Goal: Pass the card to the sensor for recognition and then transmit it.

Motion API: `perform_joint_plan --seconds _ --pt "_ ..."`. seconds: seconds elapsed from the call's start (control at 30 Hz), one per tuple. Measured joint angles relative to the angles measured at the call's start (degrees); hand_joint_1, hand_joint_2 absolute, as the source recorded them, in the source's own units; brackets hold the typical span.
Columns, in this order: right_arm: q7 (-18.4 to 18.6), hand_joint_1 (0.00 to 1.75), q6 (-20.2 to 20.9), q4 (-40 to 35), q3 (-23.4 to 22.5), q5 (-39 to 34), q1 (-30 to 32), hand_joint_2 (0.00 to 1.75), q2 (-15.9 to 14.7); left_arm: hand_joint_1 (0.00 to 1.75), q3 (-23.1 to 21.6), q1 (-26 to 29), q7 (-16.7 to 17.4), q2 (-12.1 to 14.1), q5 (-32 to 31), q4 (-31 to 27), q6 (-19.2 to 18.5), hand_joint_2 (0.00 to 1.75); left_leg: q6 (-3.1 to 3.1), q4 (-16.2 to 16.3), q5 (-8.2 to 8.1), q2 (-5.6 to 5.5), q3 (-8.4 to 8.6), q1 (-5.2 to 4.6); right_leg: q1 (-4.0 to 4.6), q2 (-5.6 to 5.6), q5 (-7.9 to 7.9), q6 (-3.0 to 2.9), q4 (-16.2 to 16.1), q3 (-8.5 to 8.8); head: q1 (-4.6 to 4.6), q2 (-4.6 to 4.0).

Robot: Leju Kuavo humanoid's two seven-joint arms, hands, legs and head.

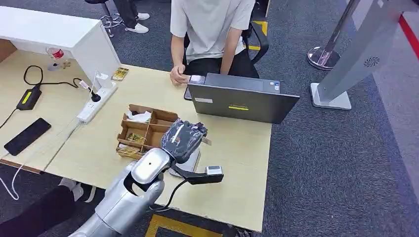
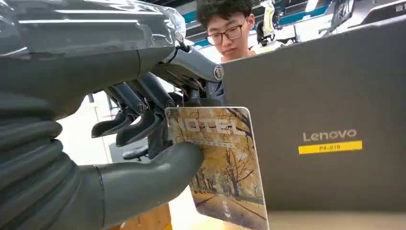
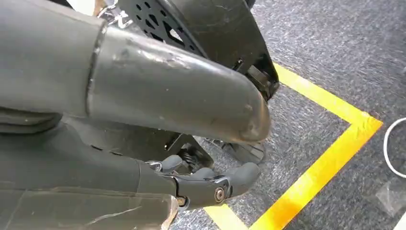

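My left hand [image 1: 184,138], wrapped in clear film, hovers over the table just right of the cardboard box. It pinches a card [image 2: 221,165] between thumb and fingers [image 2: 143,122]; the card shows autumn trees and the word HOTEL. A corner of the card [image 1: 205,141] pokes out on the hand's right side. A white flat device [image 1: 192,161], probably the sensor, lies on the table under the hand, mostly hidden by it. My right hand [image 3: 206,184] hangs over the floor, holding nothing, its thumb and fingers apart.
A partitioned cardboard box [image 1: 145,130] with more cards sits left of the hand. A grey Lenovo laptop [image 1: 242,101] stands open behind it, with a seated person [image 1: 210,29] at it. A power strip [image 1: 96,102], charger and black phone [image 1: 27,136] lie at the left.
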Motion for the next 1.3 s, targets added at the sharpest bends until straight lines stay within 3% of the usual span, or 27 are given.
perform_joint_plan --seconds 0.27,0.5,0.77,0.9,1.03,1.17,1.3 --pt "-0.2 0.0 -0.76 0.0 -1.05 -0.94 0.08 0.0 -0.46 1.75 -0.94 0.96 4.65 1.59 -4.06 0.0 -2.66 1.75 0.01 0.0 -0.01 0.01 0.01 0.0 -0.02 0.0 -0.01 0.01 0.0 0.0 -0.02 0.0" --pt "-0.24 0.0 -0.33 -0.07 -1.79 -0.94 0.03 0.0 -0.96 1.75 -0.94 2.3 6.53 3.02 -4.57 2.32 -3.69 1.75 0.01 -0.01 -0.01 0.01 0.01 0.0 -0.02 0.01 -0.01 0.01 0.0 0.01 -0.02 0.0" --pt "-1.07 0.0 0.24 -0.07 -2.25 -1.0 0.03 0.0 -1.75 1.75 -0.92 4.13 6.21 4.46 -2.65 4.39 -3.56 1.75 0.03 -0.01 -0.02 -0.01 0.01 0.0 -0.02 -0.01 -0.04 0.05 0.0 0.03 -0.02 0.0" --pt "-1.31 0.0 0.31 -0.07 -2.29 -0.92 0.04 0.0 -1.95 1.75 -0.9 4.03 4.19 4.66 -1.75 5.16 -3.84 1.75 0.04 -0.01 -0.02 -0.01 0.06 0.0 -0.02 -0.02 -0.04 0.06 0.0 0.08 -0.02 0.0" --pt "-1.7 0.0 0.22 -0.07 -2.34 -0.9 0.1 0.0 -1.97 1.75 -0.72 4.1 1.28 4.06 0.75 5.18 1.65 1.75 0.07 0.01 0.01 0.0 0.07 0.0 -0.03 -0.01 -0.02 0.07 0.0 0.07 -0.02 0.0" --pt "-1.2 0.0 0.15 -0.09 -2.34 -0.55 0.04 0.0 -1.94 1.75 0.76 4.06 -1.22 1.81 3.47 1.95 12.01 1.75 0.1 0.01 0.02 -0.01 0.05 -0.01 -0.03 -0.03 0.0 0.09 0.0 0.08 0.0 0.0" --pt "0.59 0.0 0.37 -0.09 -2.34 0.53 -0.48 0.0 -1.75 1.75 3.15 3.36 -2.21 -0.29 2.25 -3.5 23.73 1.75 0.11 0.01 0.01 -0.01 0.05 -0.02 -0.04 -0.01 0.0 0.1 0.0 0.07 0.0 0.0"
